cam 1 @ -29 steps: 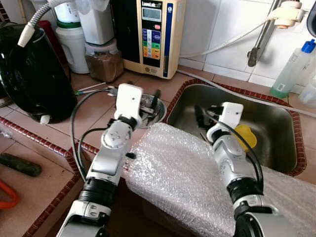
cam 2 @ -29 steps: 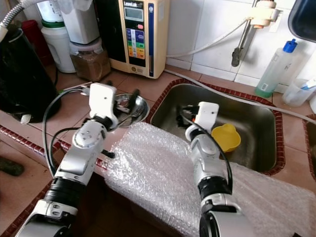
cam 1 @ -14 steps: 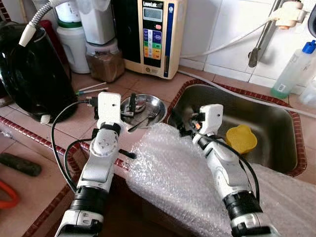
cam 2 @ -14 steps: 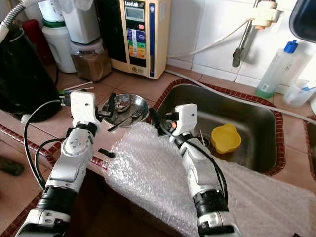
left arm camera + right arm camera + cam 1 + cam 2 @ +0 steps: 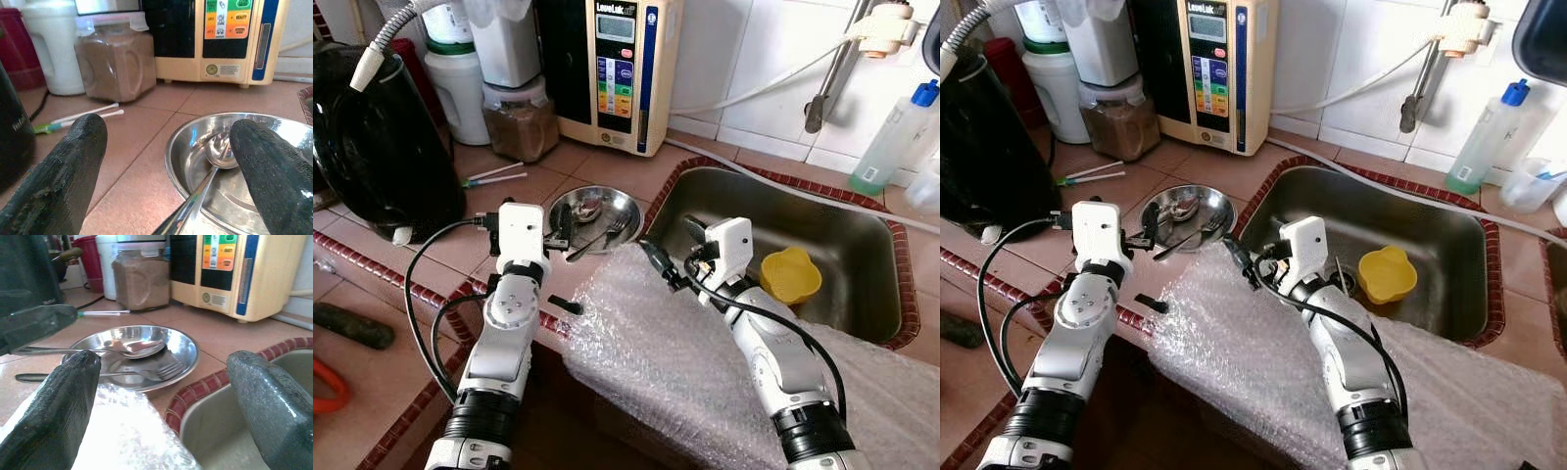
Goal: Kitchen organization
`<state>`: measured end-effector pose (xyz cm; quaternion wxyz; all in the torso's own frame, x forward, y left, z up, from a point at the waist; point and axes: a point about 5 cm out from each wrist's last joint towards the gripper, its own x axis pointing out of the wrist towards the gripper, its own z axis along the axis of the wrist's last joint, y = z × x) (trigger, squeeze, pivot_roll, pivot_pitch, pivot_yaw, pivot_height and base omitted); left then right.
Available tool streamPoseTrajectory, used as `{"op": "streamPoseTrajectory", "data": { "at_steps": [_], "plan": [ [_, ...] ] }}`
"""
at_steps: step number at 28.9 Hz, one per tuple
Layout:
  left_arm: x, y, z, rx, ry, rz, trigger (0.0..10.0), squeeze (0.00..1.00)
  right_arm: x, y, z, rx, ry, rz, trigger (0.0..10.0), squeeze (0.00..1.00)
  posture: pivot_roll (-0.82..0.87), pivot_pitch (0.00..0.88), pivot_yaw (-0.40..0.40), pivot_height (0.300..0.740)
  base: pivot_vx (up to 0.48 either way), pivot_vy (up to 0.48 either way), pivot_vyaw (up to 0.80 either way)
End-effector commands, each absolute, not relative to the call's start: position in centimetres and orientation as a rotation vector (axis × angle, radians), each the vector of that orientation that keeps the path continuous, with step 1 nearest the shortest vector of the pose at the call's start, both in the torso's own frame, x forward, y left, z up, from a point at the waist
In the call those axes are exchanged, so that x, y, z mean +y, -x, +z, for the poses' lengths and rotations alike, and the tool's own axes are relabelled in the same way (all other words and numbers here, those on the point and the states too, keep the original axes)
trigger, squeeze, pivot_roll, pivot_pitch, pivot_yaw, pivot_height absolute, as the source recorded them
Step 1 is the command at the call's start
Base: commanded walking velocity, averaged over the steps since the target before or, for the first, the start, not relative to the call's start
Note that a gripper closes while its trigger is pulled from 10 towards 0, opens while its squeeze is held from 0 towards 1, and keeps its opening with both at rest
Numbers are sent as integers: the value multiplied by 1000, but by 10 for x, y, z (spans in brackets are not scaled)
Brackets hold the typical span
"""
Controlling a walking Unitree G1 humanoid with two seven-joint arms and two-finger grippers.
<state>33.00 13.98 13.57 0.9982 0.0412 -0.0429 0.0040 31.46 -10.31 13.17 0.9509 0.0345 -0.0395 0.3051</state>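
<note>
Both spread, left gripper [image 5: 557, 227] and right gripper [image 5: 677, 257] flank one steel dish [image 5: 628, 208].

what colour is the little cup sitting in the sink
Yellow. The cup shows best in the right eye view, inside the sink.

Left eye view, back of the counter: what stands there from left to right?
Black kettle → white jug → jar of brown powder → cream water-filter unit → tap → blue-capped bottle.
</note>
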Motion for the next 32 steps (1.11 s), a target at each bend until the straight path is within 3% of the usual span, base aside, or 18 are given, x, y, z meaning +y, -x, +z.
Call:
{"op": "streamPoseTrajectory", "data": {
  "at_steps": [1, 2, 4, 5, 8, 16, 17, 18, 20, 21, 22, 23, 32],
  "plan": [
    [141, -332, 137, -75, -68, 9, 10000, 0, -101, -313, 138, -99, -43, 641, 10000, 902, 0, 0, -1, 740, 0, 0, 0],
    [140, -332, 135, -65, -54, 11, 10000, 0, -101, -312, 139, -100, -38, 645, 10000, 718, -1, 0, -1, 740, 0, 0, 0],
    [140, -332, 134, -59, -44, 13, 10000, 0, -100, -312, 139, -101, -35, 648, 10000, 718, -2, 0, -1, 740, 0, 0, 0],
    [139, -333, 131, -43, -13, 6, 10000, 0, -99, -310, 141, -99, -39, 670, 10000, 212, -6, 0, -1, 740, 0, 0, 0],
    [137, -333, 129, -28, 9, 5, 10000, 0, -100, -308, 143, -97, -37, 686, 10000, 0, -10, 0, 0, 740, 0, 0, 0],
    [134, -331, 118, 39, 83, -6, 10000, 0, -102, -308, 141, -86, -23, 683, 10000, 0, -8, 0, -1, 740, 0, 0, 0],
    [133, -332, 117, 45, 94, -12, 8863, 0, -101, -308, 141, -84, -22, 684, 10000, 0, -7, 0, 0, 740, 0, 0, 0],
    [133, -332, 117, 50, 105, -15, 4667, 0, -100, -308, 141, -82, -21, 686, 10000, 0, -6, 0, 1, 740, 0, 0, 0],
    [133, -332, 116, 55, 116, -14, 4667, 0, -99, -308, 141, -82, -20, 687, 10000, 0, -6, 0, 1, 740, 0, 0, 0],
    [132, -333, 115, 68, 137, -21, 2196, 0, -99, -307, 140, -85, 12, 690, 10000, 0, -7, 0, 1, 740, 0, 0, 0],
    [131, -334, 116, 75, 164, -27, 784, 0, -99, -307, 139, -83, 22, 694, 10000, 0, -8, 0, 2, 740, 0, 0, 0],
    [131, -335, 116, 76, 172, -29, 0, 0, -98, -306, 139, -82, 19, 694, 10000, 0, -8, 0, 2, 740, 0, 0, 0],
    [134, -340, 120, 73, 207, -34, 0, 0, -99, -305, 138, -85, 20, 692, 10000, 0, -13, 0, 9, 740, 0, 0, 0]
  ]
}}
